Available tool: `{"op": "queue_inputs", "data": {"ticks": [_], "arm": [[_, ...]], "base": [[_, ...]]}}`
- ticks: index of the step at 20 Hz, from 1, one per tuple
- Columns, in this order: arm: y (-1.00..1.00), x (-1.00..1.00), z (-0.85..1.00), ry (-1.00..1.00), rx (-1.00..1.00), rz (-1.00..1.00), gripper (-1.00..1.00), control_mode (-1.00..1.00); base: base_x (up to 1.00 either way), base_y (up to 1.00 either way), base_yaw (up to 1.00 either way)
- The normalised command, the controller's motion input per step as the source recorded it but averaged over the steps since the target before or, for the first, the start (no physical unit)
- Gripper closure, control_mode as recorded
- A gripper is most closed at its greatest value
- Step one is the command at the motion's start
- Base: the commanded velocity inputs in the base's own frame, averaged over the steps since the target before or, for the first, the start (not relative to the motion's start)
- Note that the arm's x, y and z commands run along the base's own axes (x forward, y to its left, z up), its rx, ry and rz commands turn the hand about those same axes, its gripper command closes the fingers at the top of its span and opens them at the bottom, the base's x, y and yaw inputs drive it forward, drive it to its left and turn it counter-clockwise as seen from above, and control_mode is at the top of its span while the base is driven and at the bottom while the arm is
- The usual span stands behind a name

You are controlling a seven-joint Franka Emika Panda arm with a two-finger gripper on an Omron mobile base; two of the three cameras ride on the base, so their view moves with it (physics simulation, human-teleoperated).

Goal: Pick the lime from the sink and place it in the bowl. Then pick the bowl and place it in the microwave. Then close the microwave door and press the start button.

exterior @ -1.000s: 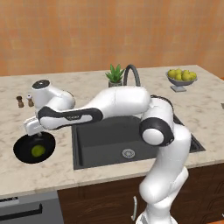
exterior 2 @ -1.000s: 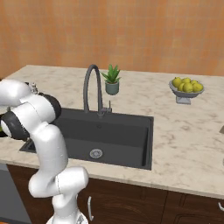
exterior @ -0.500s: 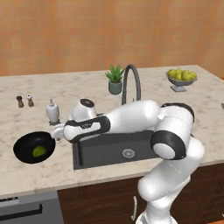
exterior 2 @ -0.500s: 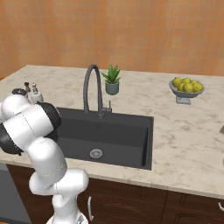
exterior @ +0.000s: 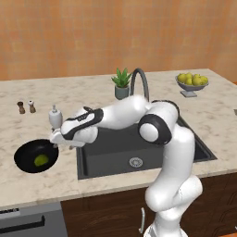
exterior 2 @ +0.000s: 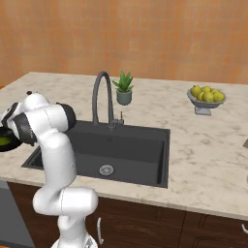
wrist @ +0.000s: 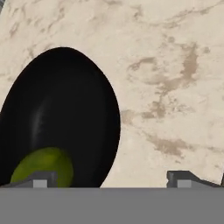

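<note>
The glossy black bowl (exterior: 28, 156) lies on the counter left of the dark sink (exterior: 115, 148), with the yellow-green lime (exterior: 41, 160) inside it. My gripper (exterior: 56, 137) hovers low at the bowl's right rim, open and holding nothing. The hand view looks down on the bowl (wrist: 61, 109) and the lime (wrist: 43, 164) at its near side. One fingertip (wrist: 41, 178) stands over the bowl and the other over bare counter, so the gripper (wrist: 111, 179) straddles the rim. A sliver of the bowl (exterior 2: 5, 145) shows behind my arm. The microwave is out of view.
A white soap bottle (exterior: 54, 115) stands just behind the hand, with two small shakers (exterior: 26, 107) further left. The arched faucet (exterior: 140, 81), a potted plant (exterior: 121, 84) and a grey fruit dish (exterior: 191, 83) line the back of the counter. A dishwasher front (exterior: 28, 222) sits below.
The hand has come down from above the bowl and shifted right to its right rim, staying open. The lime has lain in the bowl throughout.
</note>
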Motion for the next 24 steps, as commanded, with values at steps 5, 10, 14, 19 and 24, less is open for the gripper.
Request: {"op": "queue_inputs", "data": {"ticks": [5,10,14,19,24], "arm": [[0.69,0.06,-0.04,0.14,-0.02,-0.05,-1.00,-1.00],[0.09,0.06,-0.48,0.10,-0.01,-0.01,1.00,-1.00],[-0.02,0.00,-0.25,0.09,0.00,0.00,1.00,-1.00],[-0.28,-0.14,0.31,0.03,0.00,0.00,1.00,-1.00],[-0.70,-0.25,1.00,0.00,-0.01,0.00,1.00,-1.00]], "base": [[0.00,0.00,0.00],[0.00,0.00,0.00],[0.00,0.00,0.00],[0.00,0.00,0.00],[0.00,0.00,0.00]]}}
